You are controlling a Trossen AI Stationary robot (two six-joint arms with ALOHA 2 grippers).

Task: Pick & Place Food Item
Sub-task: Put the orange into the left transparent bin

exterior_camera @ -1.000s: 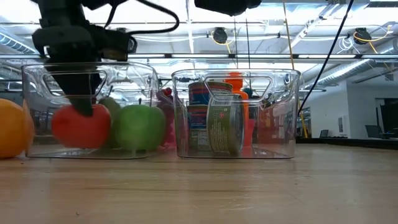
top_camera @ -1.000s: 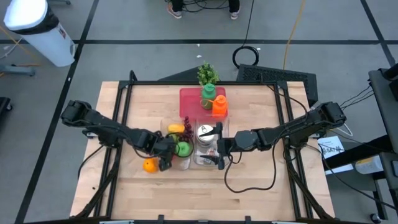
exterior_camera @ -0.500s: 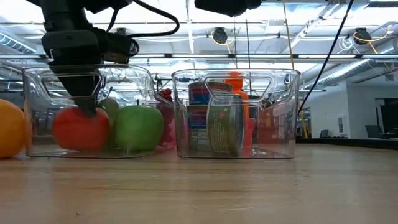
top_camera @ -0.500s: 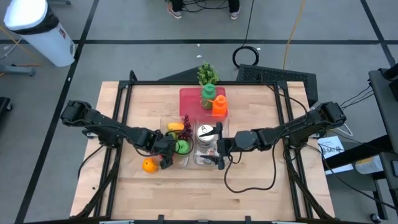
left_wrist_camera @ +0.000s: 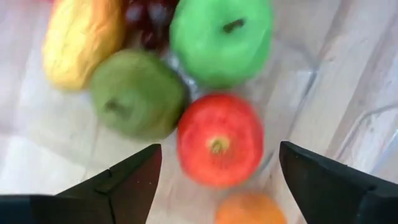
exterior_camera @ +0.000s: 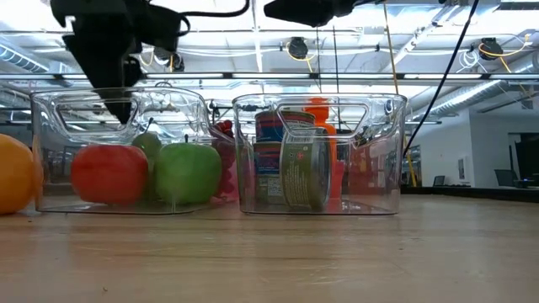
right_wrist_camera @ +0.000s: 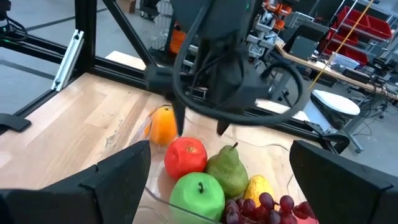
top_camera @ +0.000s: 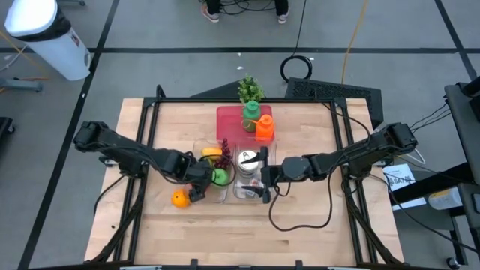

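Left pincer (left_wrist_camera: 217, 180) hangs open above the red apple (left_wrist_camera: 219, 139) resting in the clear bin (exterior_camera: 118, 151); the apple looks light, rigid and smooth, likely best gripped across its widest middle.

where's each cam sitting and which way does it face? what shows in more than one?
High: above the table, straight down; both arms, left pincer and right pincer at the clear bins.
Low: table height, level across; left arm above the red apple.
Left wrist: looks down past its open fingers at the red apple.
Right wrist: looks past its open fingers toward the left arm.
Shared: red apple, green apple, orange.
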